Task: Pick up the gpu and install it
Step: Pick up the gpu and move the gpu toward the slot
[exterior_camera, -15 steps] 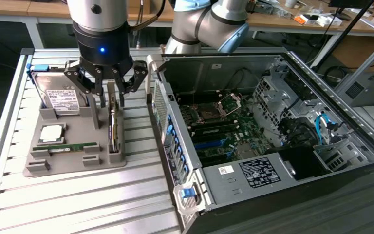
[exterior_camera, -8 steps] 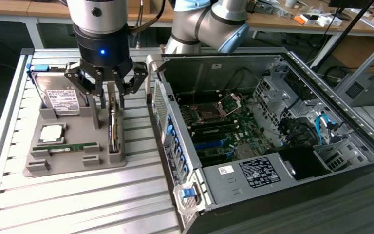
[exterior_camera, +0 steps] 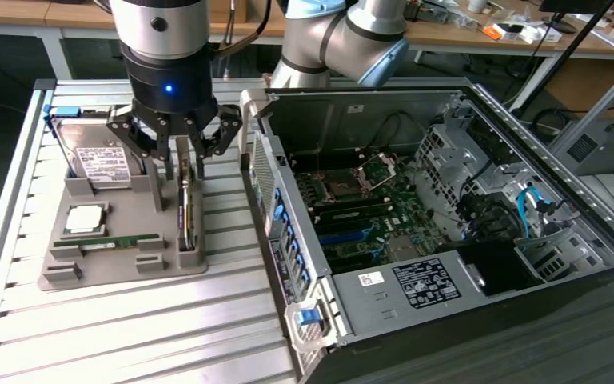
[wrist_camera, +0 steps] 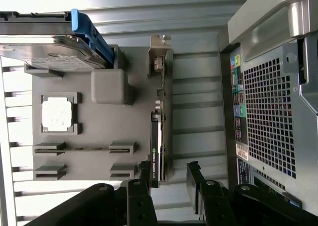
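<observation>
Table (exterior_camera: 125, 336): slatted metal, filling the left half of the exterior view.

Computer case (exterior_camera: 334, 120): lying open on the exterior view's right, motherboard exposed.

Claw (exterior_camera: 179, 172): in the upper left of the exterior view, directly above the tray, part open and gripping nothing. Its fingers (wrist_camera: 145, 169) straddle one end of the gpu, one just beside the card, the other apart from it.

Grey tray (exterior_camera: 109, 260): on the table, beside the case.

Hard drive (exterior_camera: 99, 160): propped at the tray's far end.

Gpu (exterior_camera: 185, 212): standing on edge in the tray slot nearest the case, not installed.

Processor (exterior_camera: 85, 218): seated flat, mid-tray.

Memory stick (exterior_camera: 121, 240): slotted just below the processor.
</observation>
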Robot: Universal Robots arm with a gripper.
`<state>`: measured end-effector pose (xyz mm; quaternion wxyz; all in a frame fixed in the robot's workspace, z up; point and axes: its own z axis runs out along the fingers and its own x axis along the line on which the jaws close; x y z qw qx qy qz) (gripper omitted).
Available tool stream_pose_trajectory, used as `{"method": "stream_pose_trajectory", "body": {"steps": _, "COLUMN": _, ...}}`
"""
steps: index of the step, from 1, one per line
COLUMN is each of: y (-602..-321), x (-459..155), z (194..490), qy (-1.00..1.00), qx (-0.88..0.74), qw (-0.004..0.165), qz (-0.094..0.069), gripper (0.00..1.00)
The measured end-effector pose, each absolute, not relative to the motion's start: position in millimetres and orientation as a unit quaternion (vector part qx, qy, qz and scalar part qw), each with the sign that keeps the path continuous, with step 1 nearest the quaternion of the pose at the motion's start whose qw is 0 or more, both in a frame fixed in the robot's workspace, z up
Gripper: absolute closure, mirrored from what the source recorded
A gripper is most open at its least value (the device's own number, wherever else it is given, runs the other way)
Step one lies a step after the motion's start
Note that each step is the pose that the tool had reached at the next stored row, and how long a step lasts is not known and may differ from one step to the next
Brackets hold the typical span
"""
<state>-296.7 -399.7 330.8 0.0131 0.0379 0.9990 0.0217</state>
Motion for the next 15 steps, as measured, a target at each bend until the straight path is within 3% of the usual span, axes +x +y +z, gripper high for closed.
{"method": "stream_pose_trajectory", "body": {"steps": 15, "y": -399.7, "x": -297.0, "z": 323.3, "qy": 0.999, "qx": 0.038, "qw": 0.013, "qz": 0.022, "gripper": 0.58}}
